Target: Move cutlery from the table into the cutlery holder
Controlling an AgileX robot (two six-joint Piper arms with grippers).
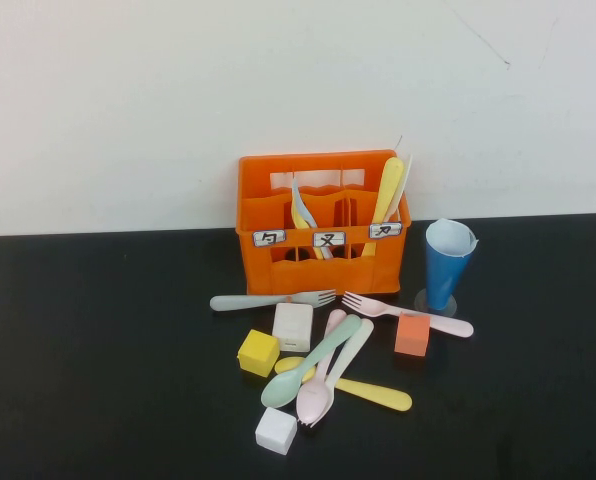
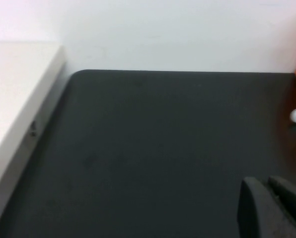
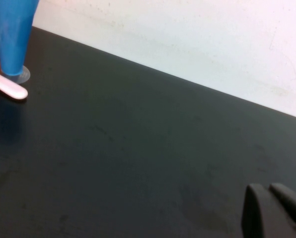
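The orange cutlery holder (image 1: 323, 225) stands at the back of the black table (image 1: 98, 350), with a yellow piece (image 1: 386, 195) and other pieces (image 1: 303, 215) upright inside. In front lie a light blue fork (image 1: 273, 299), a pink fork (image 1: 408, 313), a mint spoon (image 1: 308, 362), a pink spoon (image 1: 318, 390), a pale fork (image 1: 346, 355) and a yellow piece (image 1: 363, 390). Neither arm shows in the high view. My left gripper (image 2: 265, 184) is shut and empty over bare table to the left. My right gripper (image 3: 268, 189) is shut and empty over bare table to the right.
A blue cone cup (image 1: 446, 262) stands right of the holder; it also shows in the right wrist view (image 3: 14, 34) beside the pink fork's handle (image 3: 8, 88). Yellow (image 1: 258, 352), white (image 1: 292, 326), orange (image 1: 412, 335) and white (image 1: 276, 430) blocks lie among the cutlery.
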